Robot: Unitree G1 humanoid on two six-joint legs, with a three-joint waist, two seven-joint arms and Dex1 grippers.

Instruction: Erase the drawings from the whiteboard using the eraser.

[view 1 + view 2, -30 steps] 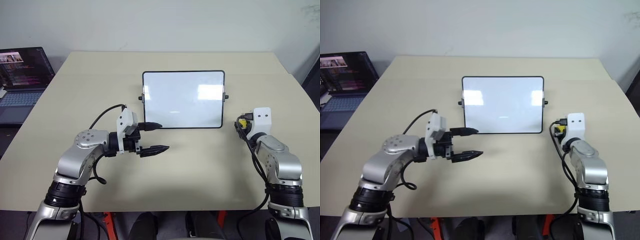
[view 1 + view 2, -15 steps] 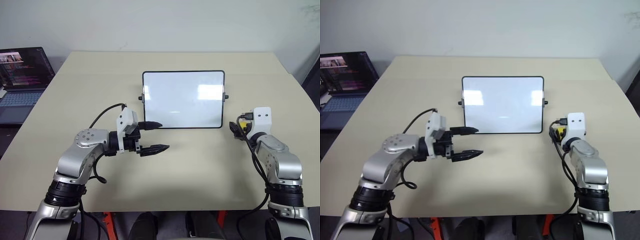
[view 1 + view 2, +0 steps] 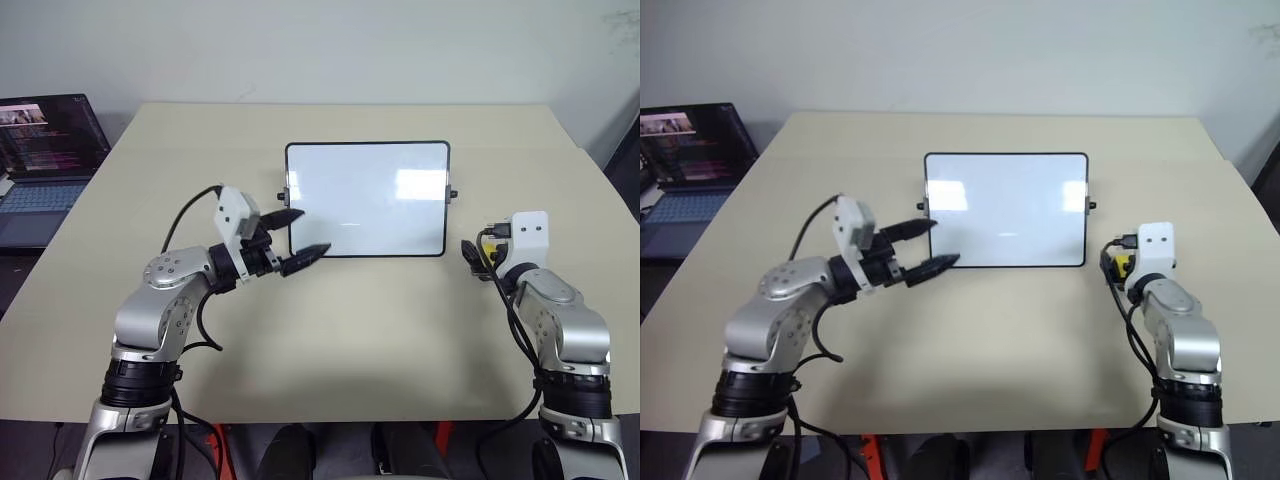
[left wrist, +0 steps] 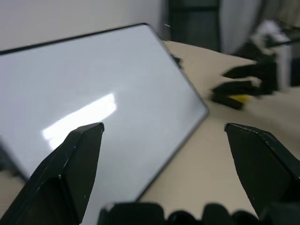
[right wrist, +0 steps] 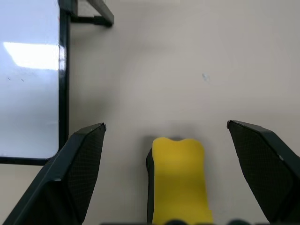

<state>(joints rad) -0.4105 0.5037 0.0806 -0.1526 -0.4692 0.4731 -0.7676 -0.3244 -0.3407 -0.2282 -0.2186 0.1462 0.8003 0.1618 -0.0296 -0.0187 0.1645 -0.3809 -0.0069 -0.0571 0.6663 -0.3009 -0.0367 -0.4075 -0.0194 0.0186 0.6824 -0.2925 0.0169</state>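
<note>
The whiteboard (image 3: 367,198) stands tilted at the middle of the table, glossy white with a thin black frame. A faint short dash (image 3: 347,224) shows low on it, and tiny marks (image 5: 9,78) near its right edge. My left gripper (image 3: 313,230) is open, level, its fingertips at the board's lower left corner. The yellow eraser (image 5: 178,180) lies on the table right of the board. My right gripper (image 5: 166,125) is open around it, one finger well clear on each side. From the left wrist, the eraser (image 4: 239,98) appears beyond the board's far corner.
The beige table (image 3: 350,330) stretches wide in front of the board. An open laptop (image 3: 45,150) sits off the table's left side. Small black knobs (image 3: 452,194) stick out from the board's short sides.
My right gripper has opened and let go of the eraser, which now rests on the table. My left gripper has risen, swung toward the board's lower left corner and stayed open.
</note>
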